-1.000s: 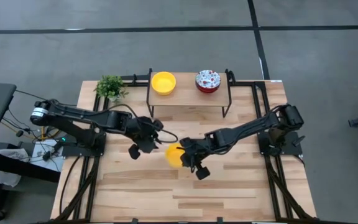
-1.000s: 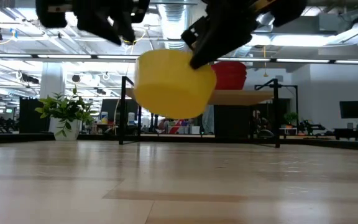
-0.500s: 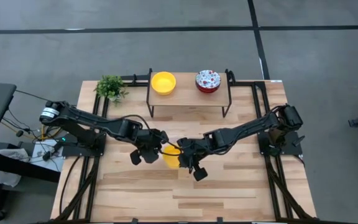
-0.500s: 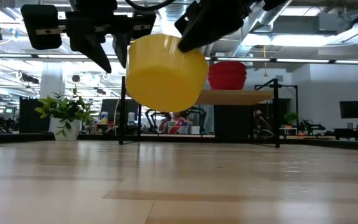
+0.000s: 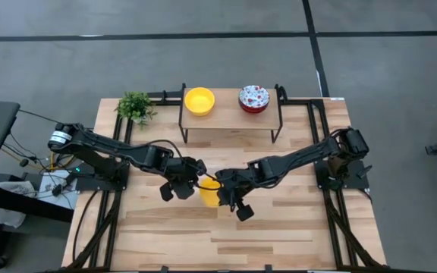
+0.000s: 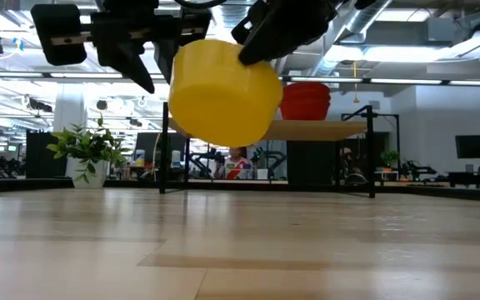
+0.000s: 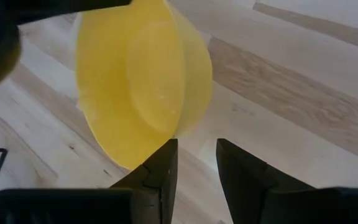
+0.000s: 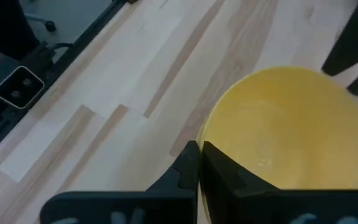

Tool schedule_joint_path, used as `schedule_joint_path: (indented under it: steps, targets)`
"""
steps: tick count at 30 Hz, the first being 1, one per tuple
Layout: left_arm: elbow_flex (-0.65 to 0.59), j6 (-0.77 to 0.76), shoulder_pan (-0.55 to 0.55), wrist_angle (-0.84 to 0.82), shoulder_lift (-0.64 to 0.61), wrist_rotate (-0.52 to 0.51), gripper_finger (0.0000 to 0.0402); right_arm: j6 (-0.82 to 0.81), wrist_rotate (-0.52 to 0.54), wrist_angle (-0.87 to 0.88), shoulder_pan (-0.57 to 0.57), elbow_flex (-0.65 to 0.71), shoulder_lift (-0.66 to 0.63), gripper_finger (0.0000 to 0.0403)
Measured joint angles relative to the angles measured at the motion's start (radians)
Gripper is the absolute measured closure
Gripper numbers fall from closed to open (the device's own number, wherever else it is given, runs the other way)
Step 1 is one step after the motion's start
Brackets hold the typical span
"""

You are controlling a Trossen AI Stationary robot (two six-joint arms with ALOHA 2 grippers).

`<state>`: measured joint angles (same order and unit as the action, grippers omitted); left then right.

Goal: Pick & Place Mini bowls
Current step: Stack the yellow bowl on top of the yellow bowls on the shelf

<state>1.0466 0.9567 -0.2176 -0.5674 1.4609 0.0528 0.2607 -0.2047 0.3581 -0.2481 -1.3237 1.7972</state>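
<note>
Yellow mini bowl [image 5: 210, 189] is hanging above mid-table, its rim pinched by the right gripper [image 5: 224, 194]; the left gripper [image 5: 196, 173] is waiting beside it, fingers parted.

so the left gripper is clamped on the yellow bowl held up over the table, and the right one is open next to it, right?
Reversed. The right gripper is shut on the raised yellow bowl's rim, as the right wrist view shows; the left gripper is open beside it.

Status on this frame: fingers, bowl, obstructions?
Right gripper shut on yellow bowl, held above table. Left gripper open beside its rim. Nothing in the way.
</note>
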Motion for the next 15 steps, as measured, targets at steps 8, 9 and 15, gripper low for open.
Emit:
schedule_joint_path:
  steps: [8, 9, 15]
  targets:
    - [0.001, 0.031, -0.006, 0.019, 0.001, -0.007, 0.0291, 0.001, -0.015, -0.001, 0.0, 0.001, 0.025, 0.0403]
    - [0.001, 0.031, -0.006, 0.019, 0.001, -0.007, 0.0291, 0.001, -0.015, -0.006, 0.0, 0.0, 0.025, 0.0403]
    - [0.001, 0.033, -0.006, 0.019, 0.001, -0.003, 0.0291, 0.001, -0.009, -0.008, 0.0, -0.009, 0.018, 0.0403]
